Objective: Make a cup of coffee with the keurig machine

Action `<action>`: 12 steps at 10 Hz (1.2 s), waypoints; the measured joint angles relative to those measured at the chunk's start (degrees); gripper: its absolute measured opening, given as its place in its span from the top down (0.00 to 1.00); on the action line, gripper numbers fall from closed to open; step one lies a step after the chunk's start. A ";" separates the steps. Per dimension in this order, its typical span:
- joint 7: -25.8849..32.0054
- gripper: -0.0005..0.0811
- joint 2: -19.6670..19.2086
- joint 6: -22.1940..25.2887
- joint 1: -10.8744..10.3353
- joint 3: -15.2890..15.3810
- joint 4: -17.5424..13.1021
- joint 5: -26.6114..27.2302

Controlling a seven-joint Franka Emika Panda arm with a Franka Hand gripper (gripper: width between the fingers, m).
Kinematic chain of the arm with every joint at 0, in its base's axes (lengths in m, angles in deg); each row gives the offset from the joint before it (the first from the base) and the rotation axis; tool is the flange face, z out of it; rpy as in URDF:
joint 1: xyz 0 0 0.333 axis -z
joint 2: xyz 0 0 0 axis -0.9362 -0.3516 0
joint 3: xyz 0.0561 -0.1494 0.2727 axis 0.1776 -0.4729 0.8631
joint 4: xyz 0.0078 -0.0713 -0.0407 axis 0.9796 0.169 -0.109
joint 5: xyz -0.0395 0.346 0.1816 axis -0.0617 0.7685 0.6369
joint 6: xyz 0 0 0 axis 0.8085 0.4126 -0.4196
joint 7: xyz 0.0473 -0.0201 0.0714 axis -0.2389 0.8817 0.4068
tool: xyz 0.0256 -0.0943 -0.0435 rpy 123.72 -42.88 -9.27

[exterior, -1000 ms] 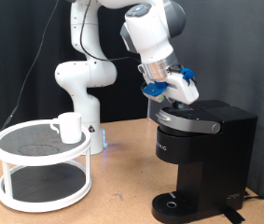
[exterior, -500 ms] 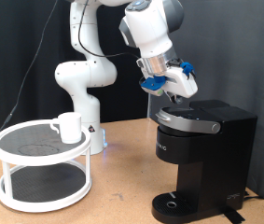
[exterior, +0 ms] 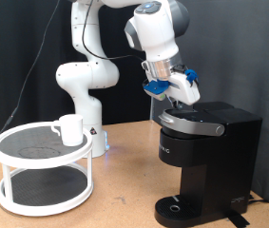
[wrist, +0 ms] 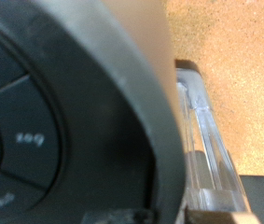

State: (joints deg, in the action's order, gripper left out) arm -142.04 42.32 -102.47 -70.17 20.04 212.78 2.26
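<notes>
My gripper [exterior: 180,90] hovers just above the closed lid of the keurig machine [exterior: 205,161], probably because the lid or its top buttons [wrist: 24,140] are my concern now. My fingers are shut. The cup [exterior: 69,129] stands far to the left on a white two-tier rack [exterior: 41,171], well apart from the machine. The wrist view is blurred and shows the lid with its buttons, a clear plastic part and the tabletop.

**Even room light outside, soft focus up close**

Bright, even light falls on the desk [exterior: 124,204], leaving soft shadows under the white rack [exterior: 44,171]. The exterior view is sharp against a dark backdrop. The wrist view is blurred, the keurig machine [wrist: 66,121] out of focus.
</notes>
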 joint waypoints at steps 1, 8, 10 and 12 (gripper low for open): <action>-0.97 0.99 -0.28 -0.83 0.00 0.31 0.32 -0.52; -3.12 0.99 -0.67 -2.74 0.00 0.94 0.82 -0.83; -1.12 0.99 -0.62 -4.01 -0.10 0.94 1.21 2.69; 2.69 0.99 0.09 -4.65 -0.21 0.94 1.44 7.55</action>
State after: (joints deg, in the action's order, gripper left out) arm -139.36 42.41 -107.12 -70.38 20.98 214.22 9.82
